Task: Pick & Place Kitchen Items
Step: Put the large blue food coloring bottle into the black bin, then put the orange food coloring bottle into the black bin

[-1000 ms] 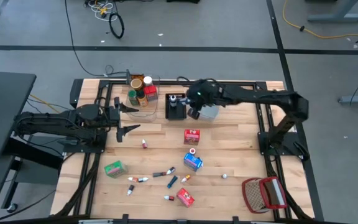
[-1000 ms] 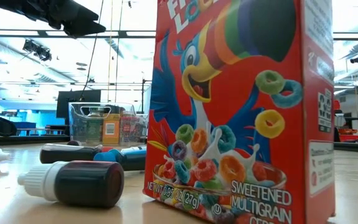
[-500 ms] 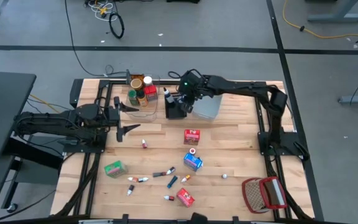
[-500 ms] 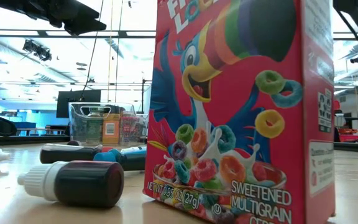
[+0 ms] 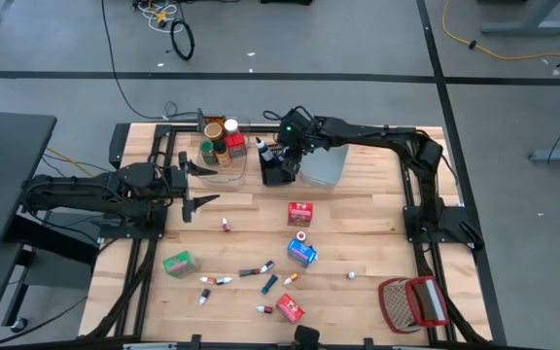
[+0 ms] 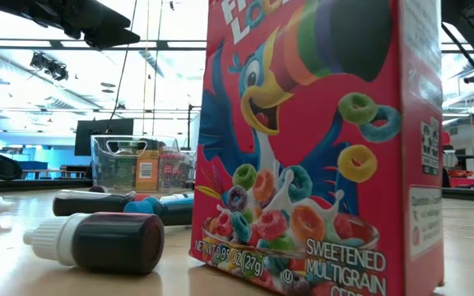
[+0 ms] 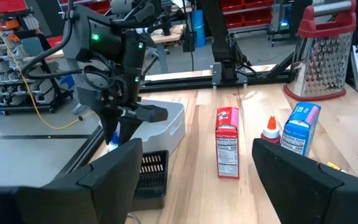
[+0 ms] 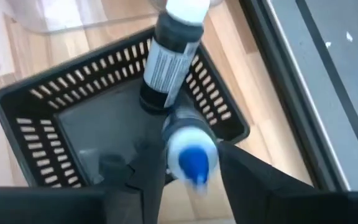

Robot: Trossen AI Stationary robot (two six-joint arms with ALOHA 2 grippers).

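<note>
My right gripper (image 5: 282, 157) hangs over the black slotted bin (image 5: 276, 173), opening around a dark bottle with a white, blue-tipped cap. A dark bottle with a white cap (image 8: 169, 56) leans inside that bin. On the table lie a red box (image 5: 300, 213), a blue box (image 5: 301, 252), a green box (image 5: 177, 262), another red box (image 5: 290, 309) and several tiny tubes (image 5: 265, 282). My left gripper (image 5: 200, 185) waits open at the table's left, touching nothing. My right gripper is opening its two fingers (image 8: 138, 177) around the blue-tipped bottle at the cap end (image 8: 194, 162). The fingers come from above, pointing down into the black bin. That bottle is lowered into the bin, its dark body (image 8: 178, 123) pointing down toward the bin's floor.
A clear bin (image 5: 222, 146) with jars and cans stands left of the black bin, a grey-blue bin (image 5: 323, 167) right of it. A metal box grater with a red top and base sits at the near right corner. A red cereal box (image 6: 319, 140) fills the low view.
My right gripper has moved from over the grey-blue bin toward the table's left and far edge and now stands over the black bin, having turned on the way. It carried the bottle along. The left arm kept still.
</note>
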